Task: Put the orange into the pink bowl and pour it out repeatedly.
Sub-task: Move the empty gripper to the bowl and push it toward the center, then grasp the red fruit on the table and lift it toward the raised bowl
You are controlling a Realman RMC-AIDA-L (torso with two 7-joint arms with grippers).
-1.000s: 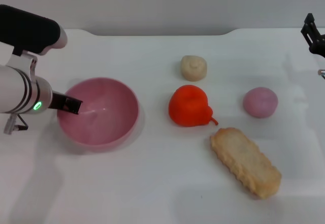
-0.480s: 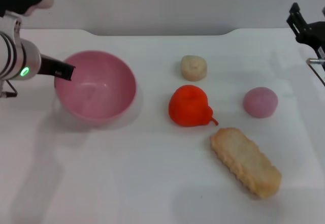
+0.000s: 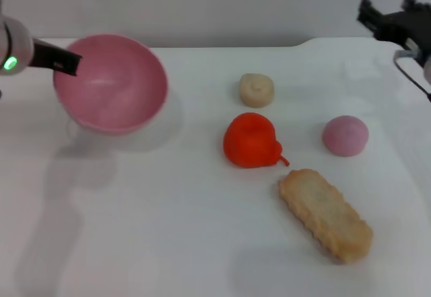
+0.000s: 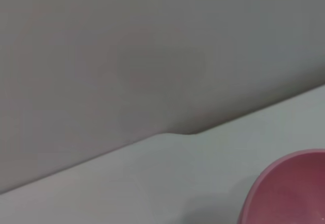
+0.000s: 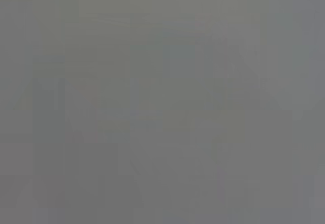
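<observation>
**benchbot_L:** White table (image 3: 168, 243), plain grey wall behind it, nothing fancy. My left gripper (image 3: 67, 61) is clamped on the rim of the pink bowl (image 3: 111, 81) and has it held up off the table on my left, mouth tipped toward the middle, nothing inside. The orange (image 3: 250, 140) is sitting on the table near the centre, well apart from the bowl.

**gearhead42:** What about your other arm?

**benchbot_L:** My right gripper (image 3: 387, 22) is up at the far right edge, well away from everything. Its fingers are set wide open.

**gearhead42:** How's that orange going to handle?

**benchbot_L:** I'd guess light and squishy. It's a lumpy red-orange soft toy with a little curled tail, matte surface, so it shouldn't slip. I'd pinch it across the fat round middle, not the tail. The bowl is the opposite: smooth glossy plastic, stiff, probably slick, so the rim grip has to stay firm when tilting.

**gearhead42:** Anything else lying about?

**benchbot_L:** A cream bun (image 3: 256, 89) just behind the orange, a mauve-pink ball (image 3: 345, 135) to its right, and a crinkly-edged biscuit (image 3: 326, 214) in front of that. All look like soft toys too.
</observation>
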